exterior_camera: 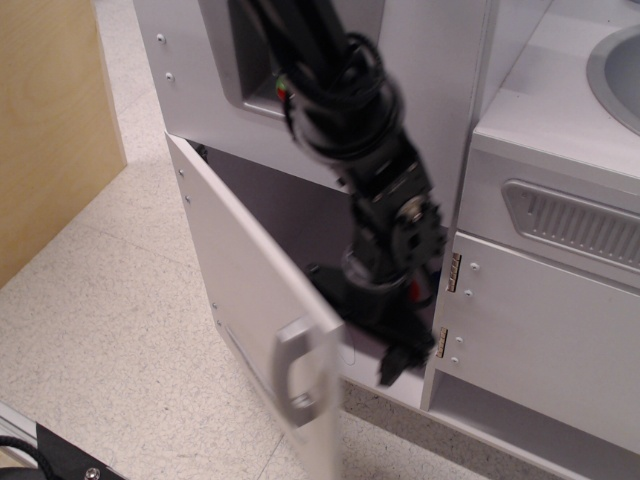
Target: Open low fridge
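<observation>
The low fridge door (250, 290) is a large white panel that stands swung well out from the cabinet, its free edge toward me and blurred. Its grey loop handle (292, 372) sits near that edge, with the thin grey strip (240, 345) below it. My black gripper (360, 335) reaches down into the fridge opening, just behind the door's free edge and against its inner side. One finger (393, 365) points down and the other is hidden behind the door. The jaws look spread and hold nothing. The dark fridge interior (300, 215) shows behind the arm.
The grey-framed niche (240, 60) above is mostly covered by my arm. To the right is a smaller white door (545, 330) with brass hinges (452, 272), a grey vent (570, 225) and a sink (615, 60). A wooden panel (50, 120) stands at the left.
</observation>
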`<act>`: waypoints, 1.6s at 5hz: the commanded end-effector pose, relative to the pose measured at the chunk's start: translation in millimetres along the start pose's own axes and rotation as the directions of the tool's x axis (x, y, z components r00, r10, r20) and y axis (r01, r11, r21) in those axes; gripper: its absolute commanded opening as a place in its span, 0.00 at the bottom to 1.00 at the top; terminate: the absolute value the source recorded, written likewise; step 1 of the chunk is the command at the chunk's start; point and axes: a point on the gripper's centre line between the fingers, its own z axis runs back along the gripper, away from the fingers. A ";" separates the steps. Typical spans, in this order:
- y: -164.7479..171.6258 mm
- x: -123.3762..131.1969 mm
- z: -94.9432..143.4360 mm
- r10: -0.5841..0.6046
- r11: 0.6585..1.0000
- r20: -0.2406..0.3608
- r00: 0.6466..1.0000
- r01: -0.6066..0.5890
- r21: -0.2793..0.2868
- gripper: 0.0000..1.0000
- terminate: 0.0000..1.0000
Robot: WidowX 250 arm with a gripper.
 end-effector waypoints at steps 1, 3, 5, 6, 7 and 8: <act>37.7 -30.5 9.8 -0.042 0.999 0.044 0.998 0.042 0.008 1.00 0.00; 89.4 -60.4 9.3 -0.054 0.998 0.061 0.997 0.052 0.027 1.00 0.00; 130.8 -81.8 13.2 -0.096 0.993 0.106 0.990 0.087 0.085 1.00 0.00; 151.0 -85.3 11.1 -0.091 0.992 0.103 0.991 0.080 0.100 1.00 0.00; 151.0 -85.3 11.1 -0.091 0.992 0.103 0.991 0.080 0.100 1.00 0.00; 151.0 -85.3 11.1 -0.091 0.992 0.103 0.991 0.080 0.100 1.00 0.00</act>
